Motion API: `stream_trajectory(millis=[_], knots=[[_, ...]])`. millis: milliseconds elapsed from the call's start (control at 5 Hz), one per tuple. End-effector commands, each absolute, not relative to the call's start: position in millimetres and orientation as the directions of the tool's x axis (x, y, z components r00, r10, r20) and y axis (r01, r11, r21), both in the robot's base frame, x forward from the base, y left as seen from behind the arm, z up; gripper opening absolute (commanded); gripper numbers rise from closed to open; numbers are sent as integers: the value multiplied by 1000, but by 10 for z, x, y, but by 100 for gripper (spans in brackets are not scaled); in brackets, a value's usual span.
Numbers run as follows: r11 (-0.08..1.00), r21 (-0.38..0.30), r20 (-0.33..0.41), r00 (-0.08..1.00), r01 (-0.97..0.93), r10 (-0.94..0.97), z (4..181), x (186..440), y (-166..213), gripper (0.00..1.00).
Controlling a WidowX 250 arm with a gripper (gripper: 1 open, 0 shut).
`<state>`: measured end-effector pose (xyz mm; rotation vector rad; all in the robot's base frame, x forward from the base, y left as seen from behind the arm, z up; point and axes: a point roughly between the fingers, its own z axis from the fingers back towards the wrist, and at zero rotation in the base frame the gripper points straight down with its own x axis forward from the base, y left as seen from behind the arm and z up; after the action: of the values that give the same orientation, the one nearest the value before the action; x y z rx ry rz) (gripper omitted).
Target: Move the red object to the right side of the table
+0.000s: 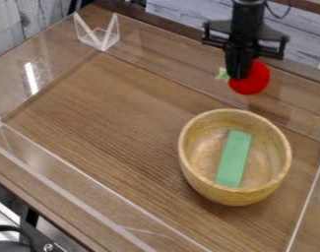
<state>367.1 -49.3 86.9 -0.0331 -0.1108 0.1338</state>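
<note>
A: Wooden bowl (236, 156) down at the lower right, sitting upright, pale rim all the way round.

B: And inside it, a flat green block (234, 157), lying lengthwise along the bowl's floor, tilted slightly off vertical in the view.

A: Far back left corner, a small clear folded stand (96, 31), V-shaped, right against the wall there.

B: Well apart from the bowl. Behind everything, pale grey planks (189, 15).

Table (84, 118): brown wood-grain, glossy clear acrylic walls. Bowl (202, 167): pale smooth wood. Red object (252, 79): matte look.
</note>
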Motion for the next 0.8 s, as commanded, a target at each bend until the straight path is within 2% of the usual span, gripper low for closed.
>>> stream_trajectory(millis=[0,600], knots=[[988,-52,174,973,-146,153,995,3766,-588,0],[964,-53,165,950,-259,265,822,3711,-674,0]])
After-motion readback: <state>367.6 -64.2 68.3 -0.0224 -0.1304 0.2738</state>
